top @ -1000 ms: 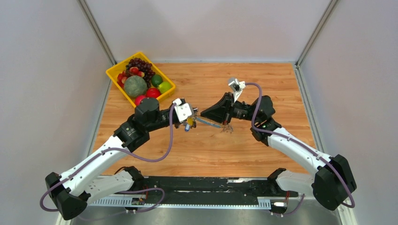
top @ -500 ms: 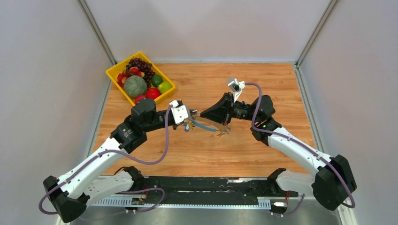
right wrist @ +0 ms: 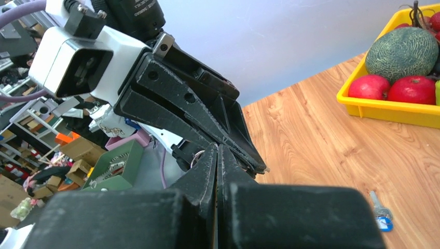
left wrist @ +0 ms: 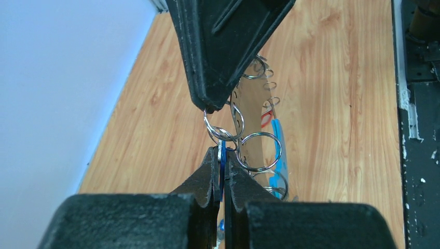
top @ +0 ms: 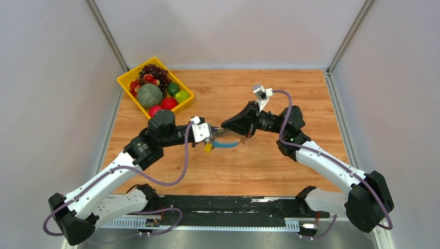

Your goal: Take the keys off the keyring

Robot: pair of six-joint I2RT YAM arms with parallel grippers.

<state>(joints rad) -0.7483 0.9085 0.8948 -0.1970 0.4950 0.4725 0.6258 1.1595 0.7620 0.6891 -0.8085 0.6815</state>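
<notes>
My left gripper is shut on a blue-headed key, seen edge-on between its fingertips in the left wrist view. My right gripper meets it tip to tip and is shut on a silver ring of the keyring. The keyring's chain of rings and its light-blue band hang below the two tips. The band also shows in the top view. A yellow-headed key dangles under the left gripper. A red key head shows among the rings. In the right wrist view the right gripper is shut with a ring beside its tip.
A yellow basket of fruit stands at the table's back left and also shows in the right wrist view. A loose blue-headed key lies on the wooden table. Grey walls enclose the table.
The chain end that dangled under the right gripper has swung left and up. The left gripper dropped slightly towards me, staying at the right gripper's tip. The band now sags between them.
</notes>
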